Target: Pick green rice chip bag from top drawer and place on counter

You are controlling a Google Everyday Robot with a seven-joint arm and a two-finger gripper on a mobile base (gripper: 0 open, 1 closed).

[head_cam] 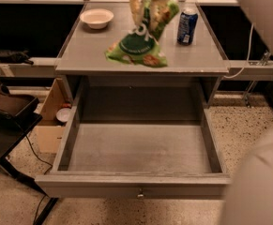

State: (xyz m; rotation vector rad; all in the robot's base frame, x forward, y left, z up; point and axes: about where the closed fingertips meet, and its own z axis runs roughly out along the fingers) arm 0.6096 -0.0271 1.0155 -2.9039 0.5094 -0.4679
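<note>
The green rice chip bag hangs from my gripper, which is shut on the bag's upper end. The bag is light green with a dark green round logo and orange patches. It hangs above the counter, over its middle. I cannot tell whether its lower edge touches the surface. The top drawer is pulled fully open below and its inside holds nothing. Its small knob shows on the front panel.
A white bowl sits at the counter's back left. A blue can stands at the back right, close to the bag. A cardboard box and a black stand are on the floor at left. My arm fills the right edge.
</note>
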